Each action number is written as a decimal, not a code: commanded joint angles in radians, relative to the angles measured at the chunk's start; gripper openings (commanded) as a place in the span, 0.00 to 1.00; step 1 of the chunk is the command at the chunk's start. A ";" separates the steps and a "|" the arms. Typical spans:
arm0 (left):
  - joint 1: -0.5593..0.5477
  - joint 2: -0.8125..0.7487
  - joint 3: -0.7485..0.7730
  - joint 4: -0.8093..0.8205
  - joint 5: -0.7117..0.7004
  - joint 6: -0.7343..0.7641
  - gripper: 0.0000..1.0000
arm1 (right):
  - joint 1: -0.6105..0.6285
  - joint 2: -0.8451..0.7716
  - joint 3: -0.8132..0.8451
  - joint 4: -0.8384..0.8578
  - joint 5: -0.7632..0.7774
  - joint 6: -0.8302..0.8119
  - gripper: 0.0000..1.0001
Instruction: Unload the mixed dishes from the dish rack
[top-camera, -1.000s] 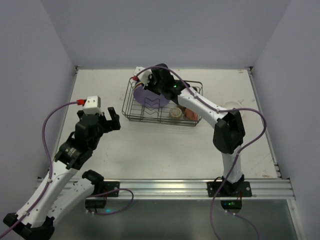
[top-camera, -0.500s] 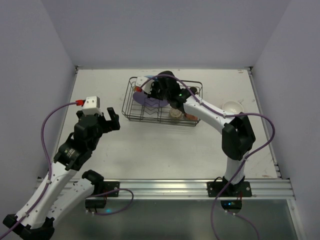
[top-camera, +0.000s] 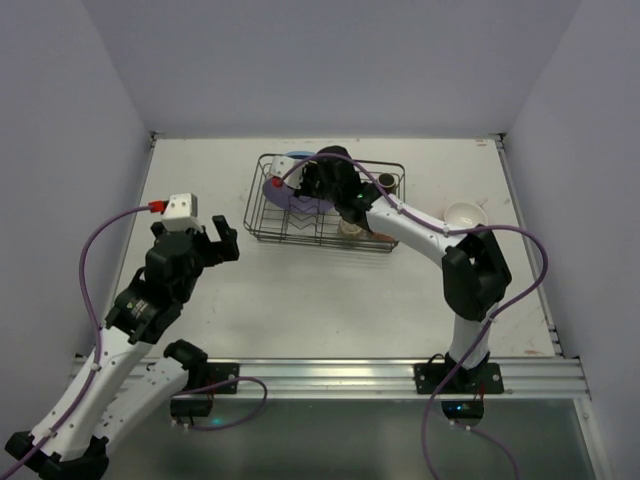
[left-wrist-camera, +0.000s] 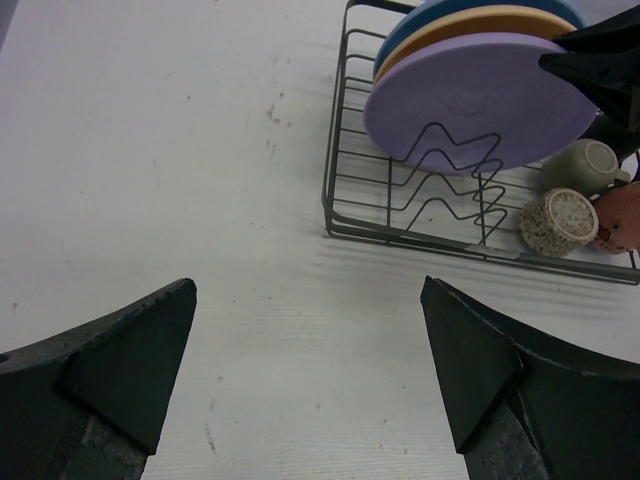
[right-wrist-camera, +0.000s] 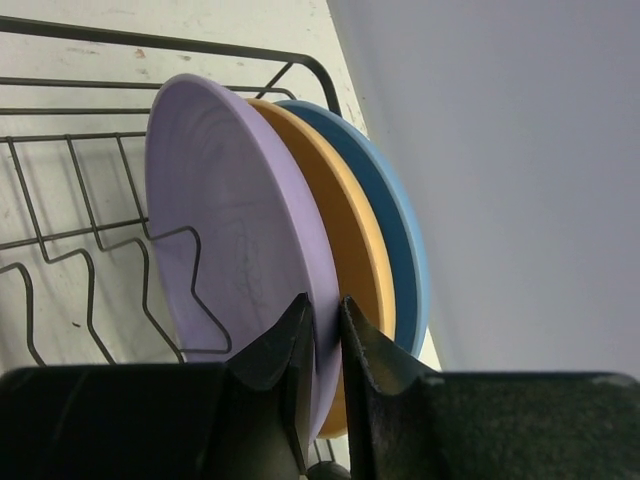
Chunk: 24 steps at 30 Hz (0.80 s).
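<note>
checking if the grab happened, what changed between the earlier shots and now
The right hand stayed among the plates in the black wire dish rack and closed on the rim of the round purple plate, which now shows less of its face from above. That arm's elbow swung right, uncovering the white bowl. The left hand stayed open and parked.

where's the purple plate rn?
Top view: the purple plate stands in the left half of the dish rack, frontmost of three, yellow plate right behind; the right gripper pinches its rim.
</note>
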 joint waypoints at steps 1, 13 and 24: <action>-0.004 -0.011 -0.010 0.044 0.004 0.015 1.00 | 0.019 -0.089 -0.005 0.094 -0.006 -0.008 0.00; -0.004 -0.011 -0.010 0.044 0.005 0.015 1.00 | 0.019 -0.140 -0.026 0.120 0.004 -0.019 0.00; -0.004 -0.029 -0.005 0.040 -0.022 0.011 1.00 | 0.019 -0.278 -0.063 0.096 -0.016 0.049 0.00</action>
